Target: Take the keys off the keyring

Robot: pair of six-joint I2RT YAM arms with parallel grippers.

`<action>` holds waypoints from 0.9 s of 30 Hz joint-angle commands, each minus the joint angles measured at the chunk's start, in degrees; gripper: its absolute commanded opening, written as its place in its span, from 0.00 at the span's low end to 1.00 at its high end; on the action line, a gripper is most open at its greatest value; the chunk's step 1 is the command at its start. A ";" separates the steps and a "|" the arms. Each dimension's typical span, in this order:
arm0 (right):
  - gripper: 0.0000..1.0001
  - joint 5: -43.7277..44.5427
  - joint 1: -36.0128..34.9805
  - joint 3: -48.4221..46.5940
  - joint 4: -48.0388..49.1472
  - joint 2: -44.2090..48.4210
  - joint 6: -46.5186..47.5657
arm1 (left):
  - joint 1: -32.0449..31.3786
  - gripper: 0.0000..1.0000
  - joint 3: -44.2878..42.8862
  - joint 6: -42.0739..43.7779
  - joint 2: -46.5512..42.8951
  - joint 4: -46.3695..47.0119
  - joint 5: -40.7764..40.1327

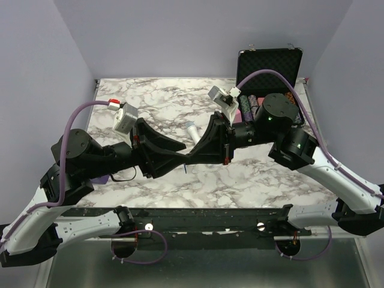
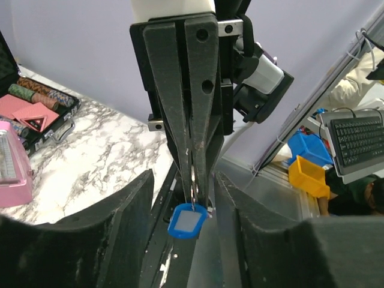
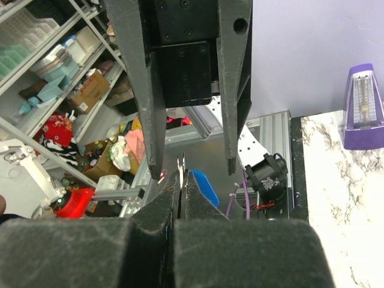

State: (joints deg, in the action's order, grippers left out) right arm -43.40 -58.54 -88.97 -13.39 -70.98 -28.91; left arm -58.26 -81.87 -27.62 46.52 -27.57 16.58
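Note:
Both grippers meet in mid-air above the marble table [image 1: 168, 105]. My right gripper [image 3: 180, 180] is shut on the thin silver keyring [image 3: 182, 165], which pokes out between its pads. The key's blue head [image 3: 204, 187] hangs just behind them. In the left wrist view the keyring [image 2: 193, 179] runs down between the right gripper's closed fingers [image 2: 204, 108], and the blue-headed key [image 2: 187, 220] dangles below their tips. My left gripper [image 2: 185, 180] is open, with one finger [image 2: 114, 228] on each side of the key, not touching it. From above the key's blue head shows as a thin sliver just below where the grippers join [image 1: 187, 155].
An open black case [image 1: 270, 69] with poker chips stands at the back right, also seen in the left wrist view [image 2: 36, 108]. A white microphone [image 1: 193, 133] lies behind the grippers. A purple metronome [image 3: 363, 108] stands on the table near the left arm.

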 commanded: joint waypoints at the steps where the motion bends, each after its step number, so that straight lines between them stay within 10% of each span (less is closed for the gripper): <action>1: 0.01 -1.16 -0.17 0.90 1.52 1.19 -0.27 | -0.28 0.54 1.09 -1.12 -1.78 1.11 -0.58; 15: 0.01 -1.60 -0.26 0.90 3.45 1.55 -1.06 | -0.28 0.33 3.73 -2.97 -1.44 4.81 0.21; 21: 0.01 -1.87 -0.26 1.25 3.11 1.63 -1.07 | -0.28 0.00 3.12 -2.71 -0.73 4.90 0.82; 27: 0.01 -0.03 -0.17 3.10 1.97 2.86 0.16 | -0.28 0.00 2.41 -0.42 -0.03 0.16 2.14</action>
State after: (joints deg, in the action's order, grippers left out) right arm -43.35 -58.48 -87.24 -11.68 -69.73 -29.61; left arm -58.26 -78.78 -30.02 45.23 -23.27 17.37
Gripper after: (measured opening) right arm 0.015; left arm 0.009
